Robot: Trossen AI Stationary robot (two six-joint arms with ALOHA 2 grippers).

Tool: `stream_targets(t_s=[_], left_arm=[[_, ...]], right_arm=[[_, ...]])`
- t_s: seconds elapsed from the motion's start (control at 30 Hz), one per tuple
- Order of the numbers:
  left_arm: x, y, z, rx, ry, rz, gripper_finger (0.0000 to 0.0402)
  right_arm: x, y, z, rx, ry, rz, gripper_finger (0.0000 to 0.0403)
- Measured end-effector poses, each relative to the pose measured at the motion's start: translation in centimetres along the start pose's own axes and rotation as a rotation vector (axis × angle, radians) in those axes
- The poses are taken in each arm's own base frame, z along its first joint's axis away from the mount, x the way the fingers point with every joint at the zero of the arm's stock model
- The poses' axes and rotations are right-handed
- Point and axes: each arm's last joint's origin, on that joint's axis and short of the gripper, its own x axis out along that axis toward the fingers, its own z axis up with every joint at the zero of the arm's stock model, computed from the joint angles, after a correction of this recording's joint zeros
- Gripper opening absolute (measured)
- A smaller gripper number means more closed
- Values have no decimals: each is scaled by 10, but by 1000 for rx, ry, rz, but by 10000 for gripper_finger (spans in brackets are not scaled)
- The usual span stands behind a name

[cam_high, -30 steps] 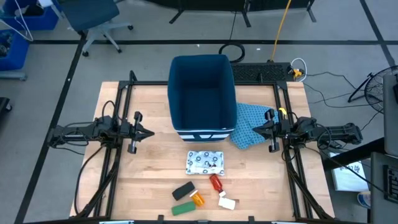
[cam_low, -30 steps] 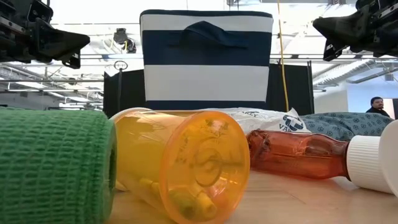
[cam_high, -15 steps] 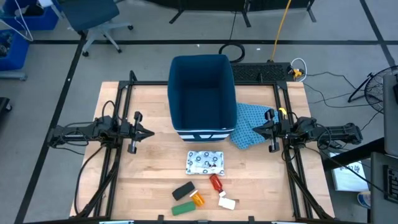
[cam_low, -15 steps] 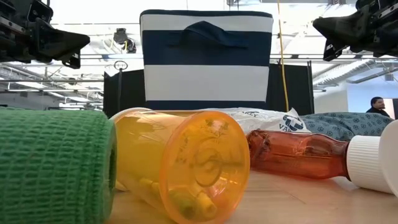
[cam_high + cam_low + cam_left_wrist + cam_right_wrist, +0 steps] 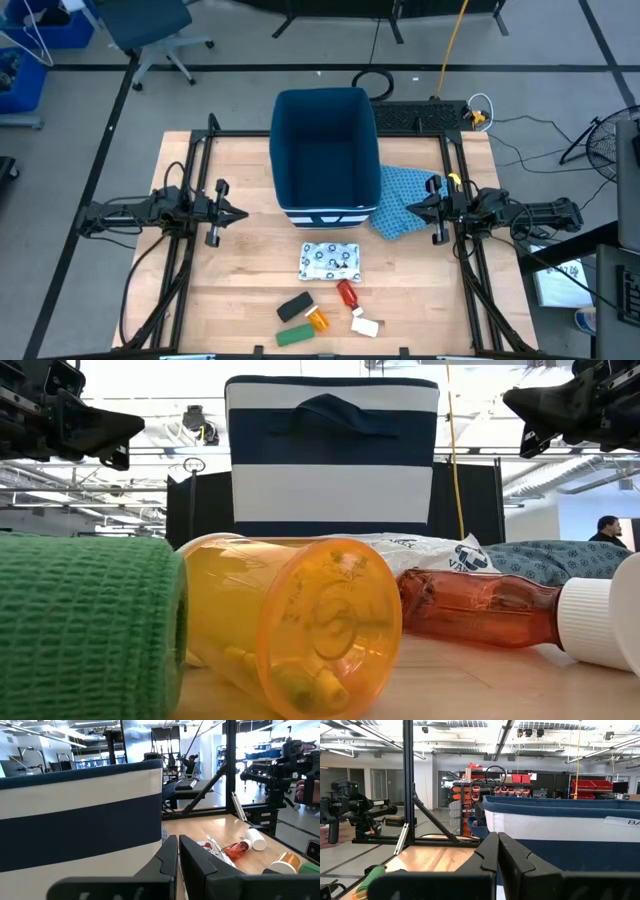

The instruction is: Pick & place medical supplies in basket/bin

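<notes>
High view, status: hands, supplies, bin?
Left hand and right hand shut, parked either side of bin. Supplies untouched near front edge: packet, red bottle. Path unobstructed.

The worktop is pale wood, planked, with a smooth low sheen, framed by matt black metal rails. The bin looks like matt woven cloth, navy with white bands. Beside it the cloth is soft, crumpled fabric. The packet is glossy, like plastic film or coated paper. The vial is clear, shiny orange plastic; the bottle is translucent red plastic with a smooth white cap. The green block has a rough, gauze-like weave. The black block looks matt. Both end effectors, left and right, are matt dark plastic.
</notes>
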Motion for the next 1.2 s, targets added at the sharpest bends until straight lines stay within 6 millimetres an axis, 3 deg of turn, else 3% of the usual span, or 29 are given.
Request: stream_targets(t_s=[0.37, 0.73, 0.93, 1.07, 1.2], left_arm=[[0, 0, 1, -4, -5, 0, 21], [0, 0, 1, -352, -7, 3, 21], [0, 4, 2, -434, -39, 116, 21], [-1, 2, 10, -372, -90, 64, 21], [0, -1, 38, -354, -114, 46, 21]], right_arm=[[0, 0, 1, 10, -7, 0, 0], [0, 0, 1, 37, -14, 0, 0], [0, 0, 0, -4, -5, 0, 0], [0, 0, 1, -17, -6, 0, 0], [0, 0, 0, -19, -6, 0, 0]])
